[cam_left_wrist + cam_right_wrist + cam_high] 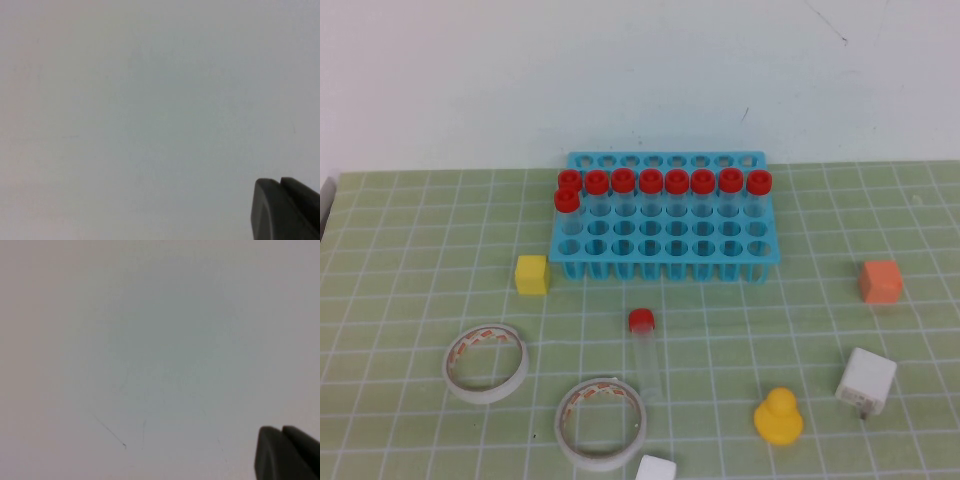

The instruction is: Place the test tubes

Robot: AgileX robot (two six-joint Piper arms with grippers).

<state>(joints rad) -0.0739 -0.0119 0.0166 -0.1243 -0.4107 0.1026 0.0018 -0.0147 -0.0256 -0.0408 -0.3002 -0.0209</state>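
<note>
Left gripper [280, 186]: fingers pressed together, empty, facing blank white wall [150, 100]. Right gripper [281, 432]: likewise pressed together, empty. Loose test tube [643, 352] lies flat on green mat [420, 230], just before blue rack [664, 262]; offset from either gripper cannot be told.

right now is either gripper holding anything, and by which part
Nothing is held. The left gripper and right gripper are shut and empty, facing a blank wall, outside the high view. The test tube lies on the mat.

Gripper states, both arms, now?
Left gripper: shut, empty, out of the high view, facing a blank wall.
Right gripper: shut, empty, also facing the wall.
</note>
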